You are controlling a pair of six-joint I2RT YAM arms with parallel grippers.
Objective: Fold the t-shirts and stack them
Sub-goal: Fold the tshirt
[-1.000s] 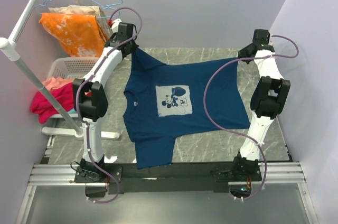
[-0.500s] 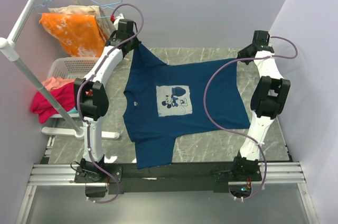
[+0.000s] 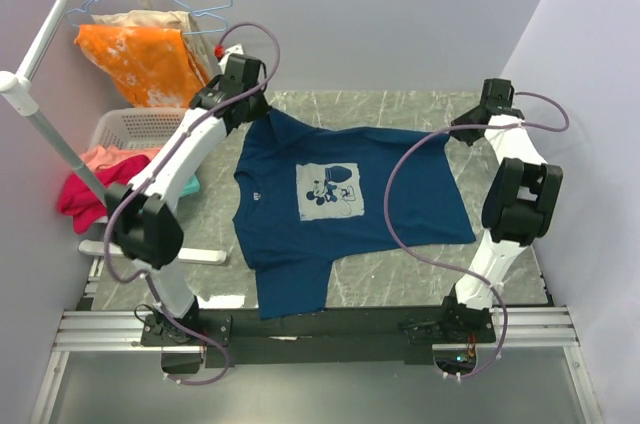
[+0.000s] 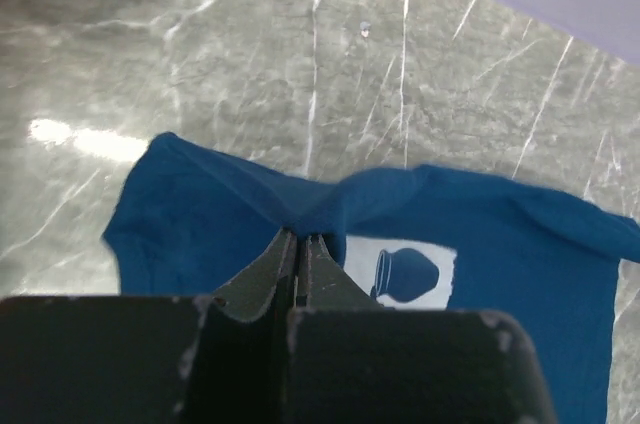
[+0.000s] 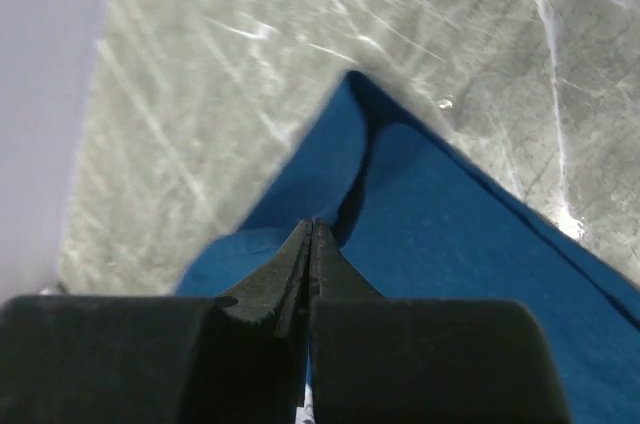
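A navy blue t-shirt [image 3: 340, 199] with a pale square cartoon-mouse print [image 3: 330, 190] lies spread on the marble table, collar to the left. My left gripper [image 3: 262, 107] is shut on the shirt's far left edge and lifts it into a peak [image 4: 300, 214]. At the far right, my right gripper [image 3: 462, 124] is shut on the shirt's corner, which folds up around its tips [image 5: 345, 159]. Both pinch points are raised off the table while the near half of the shirt [image 3: 290, 284] lies flat.
A white laundry basket [image 3: 130, 129] holding pink cloth [image 3: 90, 184] sits left of the table. An orange garment [image 3: 140, 59] and hangers hang on a white rack [image 3: 40, 114] behind it. Walls close in at the back and right. Bare marble [image 3: 430, 279] shows near the front.
The left arm has swung right and forward, carrying the shirt's far left edge with it. My right gripper has shifted slightly toward the near side with its corner. Both stay shut.
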